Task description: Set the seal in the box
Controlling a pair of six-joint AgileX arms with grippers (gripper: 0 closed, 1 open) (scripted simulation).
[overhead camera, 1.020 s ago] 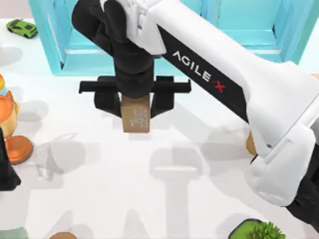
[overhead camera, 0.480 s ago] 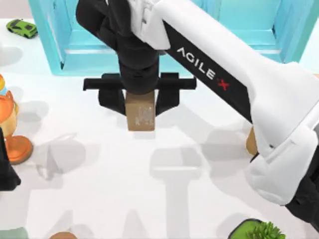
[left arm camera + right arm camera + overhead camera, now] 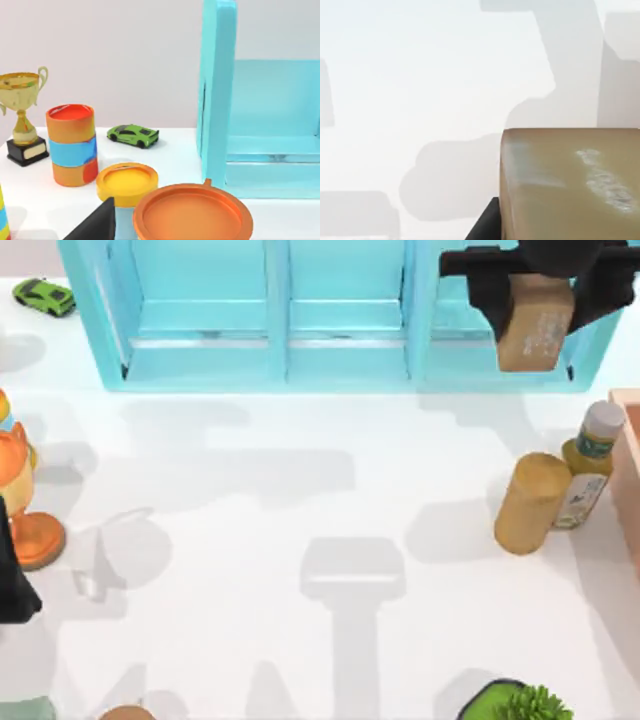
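The seal (image 3: 535, 335), a tan-brown block with a whitish mottled patch, hangs high at the back right, in front of the shelf unit. My right gripper (image 3: 541, 310) is shut on it, with black fingers (image 3: 489, 295) on either side. Up close in the right wrist view, the seal (image 3: 570, 185) hangs over the white table beside a black finger (image 3: 484, 226). The box (image 3: 630, 470) shows as a pale peach edge at the far right, nearer the front than the held seal. My left arm (image 3: 14, 580) is parked at the left edge.
A tan-yellow cylinder (image 3: 530, 502) and a bottle (image 3: 585, 475) stand just left of the box. The turquoise shelf unit (image 3: 280, 330) spans the back. A green toy car (image 3: 43, 297), an orange stand (image 3: 35, 535) and a plant (image 3: 520, 703) sit at the edges.
My right gripper has lifted the seal off the middle of the table and carried it to the back right, towards the box. The white arm no longer covers the table.
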